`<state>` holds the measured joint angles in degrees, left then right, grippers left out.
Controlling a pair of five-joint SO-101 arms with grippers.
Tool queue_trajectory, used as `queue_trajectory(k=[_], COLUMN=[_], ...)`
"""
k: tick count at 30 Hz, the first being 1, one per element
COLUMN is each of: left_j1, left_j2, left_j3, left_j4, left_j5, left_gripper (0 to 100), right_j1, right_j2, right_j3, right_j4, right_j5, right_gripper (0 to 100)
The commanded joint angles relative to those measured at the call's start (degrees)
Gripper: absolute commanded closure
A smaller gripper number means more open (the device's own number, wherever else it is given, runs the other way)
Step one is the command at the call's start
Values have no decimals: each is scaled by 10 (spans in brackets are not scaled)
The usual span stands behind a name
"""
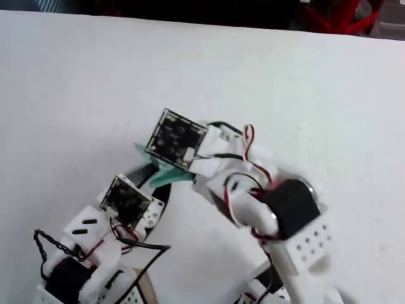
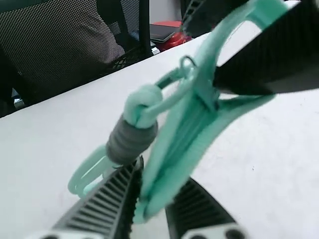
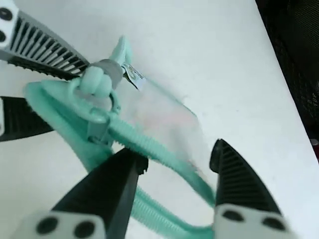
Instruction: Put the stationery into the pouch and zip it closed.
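Observation:
A mint-green pouch [image 1: 166, 174] with a clear body is held up above the white table [image 1: 76, 82] between the two arms. My left gripper [image 2: 154, 174] is shut on the pouch's [image 2: 174, 149] end, right beside the zipper pull [image 2: 132, 134] with its grey bead and mint loop. My right gripper [image 3: 174, 154] stands open, its black fingers [image 3: 117, 181] straddling the pouch's zipper edge [image 3: 149, 147] a short way along from the pull [image 3: 97, 79]. The stationery cannot be made out through the pouch's clear side [image 3: 169, 117].
Both arms crowd the table's near middle, the left arm [image 1: 82, 247] at the lower left and the right arm [image 1: 278, 215] at the lower right. Open white tabletop spreads on all other sides. A mesh chair [image 2: 55, 40] stands beyond the table's edge.

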<state>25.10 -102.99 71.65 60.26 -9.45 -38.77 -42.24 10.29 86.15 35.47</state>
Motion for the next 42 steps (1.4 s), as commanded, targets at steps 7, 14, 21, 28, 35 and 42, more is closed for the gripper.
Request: queue_trajectory(k=[7,14,21,28,35,42], left_j1=[-68,-68,-65,-65,-65,-65], left_j2=[-17,-17,-17,-17,-17,-17], left_j3=[-28,-14,41,92,113,113], left_j4=[-18,-19,-65,-107,-128,-128], left_j5=[17,17,16,14,12,12], left_gripper=[978,978,978,977,977,977], right_j1=[-1,-26,-24,-24,63,225], right_j2=[-66,-80,-92,-196,-433,-556], right_j3=[-125,-157,-171,-105,4,252], right_j4=[123,92,46,51,-7,-148], right_j5=[-7,-98,-181,-164,-117,-120], right_gripper=[751,751,751,752,856,886])
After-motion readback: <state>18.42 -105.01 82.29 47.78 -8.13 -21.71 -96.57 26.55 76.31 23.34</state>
